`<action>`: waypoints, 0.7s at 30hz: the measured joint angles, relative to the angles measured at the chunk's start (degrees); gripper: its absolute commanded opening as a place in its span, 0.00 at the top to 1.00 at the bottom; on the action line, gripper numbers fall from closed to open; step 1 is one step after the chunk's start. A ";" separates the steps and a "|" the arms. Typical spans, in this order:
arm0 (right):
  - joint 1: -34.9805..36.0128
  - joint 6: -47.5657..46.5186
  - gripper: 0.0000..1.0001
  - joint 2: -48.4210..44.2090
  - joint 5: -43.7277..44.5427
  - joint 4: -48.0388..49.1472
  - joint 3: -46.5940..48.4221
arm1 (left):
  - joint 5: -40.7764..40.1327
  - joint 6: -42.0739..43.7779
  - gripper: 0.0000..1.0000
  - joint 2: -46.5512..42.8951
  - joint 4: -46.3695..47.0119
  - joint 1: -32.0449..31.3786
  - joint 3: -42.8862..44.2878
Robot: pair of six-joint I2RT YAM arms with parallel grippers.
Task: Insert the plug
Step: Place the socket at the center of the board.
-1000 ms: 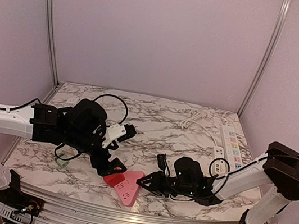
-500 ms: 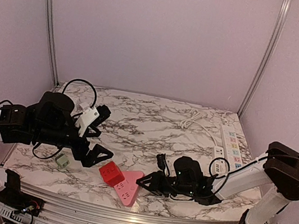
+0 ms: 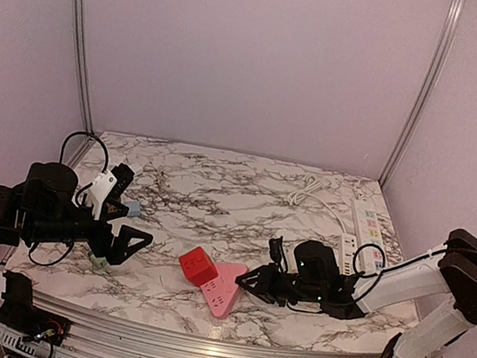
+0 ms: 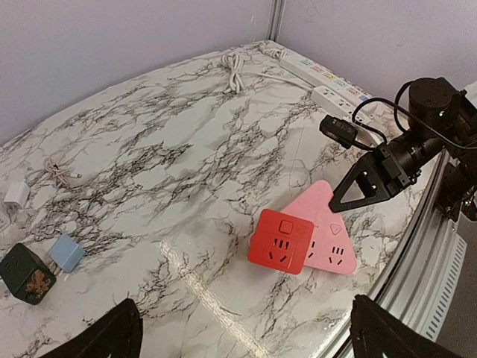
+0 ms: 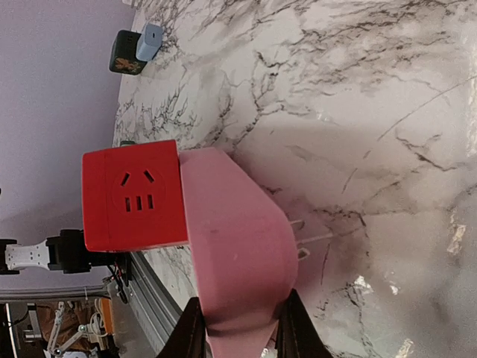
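A red cube adapter (image 3: 199,264) sits against the left corner of a pink triangular socket block (image 3: 224,294) near the table's front edge. I cannot see the cube's prongs. My right gripper (image 3: 249,283) is shut on the pink block's right end; in the right wrist view its fingers (image 5: 190,335) clamp the pink block (image 5: 231,246), with the red cube (image 5: 133,195) on its far face. My left gripper (image 3: 126,243) is open and empty, well left of the cube. In the left wrist view the red cube (image 4: 281,241) and pink block (image 4: 332,231) lie between its spread fingertips (image 4: 112,339).
White power strips (image 3: 366,231) and a coiled white cable (image 3: 309,190) lie at the back right. A dark green charger (image 4: 26,272) and a light blue adapter (image 4: 65,252) sit at the left. The metal rail (image 3: 210,356) bounds the front edge.
My left gripper let go of the red cube and drew back to the left. The cube stayed on the pink block. My right gripper shifted slightly right with the block.
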 measured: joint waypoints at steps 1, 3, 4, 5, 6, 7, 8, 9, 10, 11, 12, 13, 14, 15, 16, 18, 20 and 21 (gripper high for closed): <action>-0.55 -0.11 0.90 -0.63 0.04 -0.39 -0.35 | -0.35 -0.22 0.01 -0.50 0.00 0.00 -0.13; -1.51 -0.33 0.90 -1.60 0.13 -1.16 -0.83 | -1.03 -0.79 0.01 -1.60 0.02 0.00 -0.44; -1.95 -0.39 0.89 -1.99 0.15 -1.40 -1.05 | -1.29 -1.07 0.01 -2.03 0.02 0.00 -0.59; -2.34 -0.52 0.89 -2.29 0.20 -1.55 -1.25 | -1.46 -1.25 0.01 -2.34 0.00 0.00 -0.68; -2.69 -0.55 0.89 -2.58 0.22 -1.68 -1.44 | -1.62 -1.46 0.01 -2.69 -0.02 0.00 -0.76; -2.95 -0.55 0.89 -2.78 0.20 -1.79 -1.55 | -1.75 -1.64 0.01 -2.93 -0.04 0.00 -0.79; -3.28 -0.55 0.89 -2.95 0.20 -1.81 -1.75 | -1.92 -1.79 0.01 -3.10 -0.07 0.00 -0.79; -3.67 -0.55 0.89 -3.10 0.20 -1.79 -1.95 | -2.10 -2.12 0.01 -3.32 -0.09 0.00 -0.79; -4.09 -0.52 0.89 -3.26 0.15 -1.73 -2.19 | -2.27 -2.32 0.01 -3.48 -0.17 0.00 -0.79; -4.44 -0.52 0.89 -3.39 0.13 -1.60 -2.40 | -2.51 -2.47 0.01 -3.65 -0.31 0.00 -0.79; -4.85 -0.48 0.89 -3.45 0.13 -1.27 -2.69 | -2.73 -2.62 0.01 -3.85 -0.50 0.00 -0.79; -5.22 -0.35 0.89 -3.45 0.09 -0.85 -2.95 | -2.97 -2.78 0.01 -4.07 -0.68 0.00 -0.79; -5.51 -0.28 0.89 -3.45 0.04 -0.48 -3.15 | -3.15 -2.97 0.01 -4.28 -0.87 0.00 -0.79; -5.70 -0.11 0.89 -3.45 0.00 -0.20 -3.32 | -3.41 -3.21 0.01 -4.52 -1.18 0.00 -0.79; -5.79 -0.04 0.89 -3.39 0.00 0.04 -3.43 | -3.52 -3.39 0.01 -4.70 -1.38 0.00 -0.79; -5.86 0.28 0.89 -3.06 -0.09 0.81 -3.63 | -3.93 -3.80 0.01 -4.98 -1.66 0.00 -0.79; -5.92 0.83 0.89 -2.10 -0.15 2.64 -3.85 | -4.26 -4.04 0.01 -5.05 -1.95 0.00 -0.79; -5.97 1.16 0.89 -1.60 -0.28 3.63 -4.02 | -4.50 -4.09 0.01 -5.05 -2.16 0.00 -0.79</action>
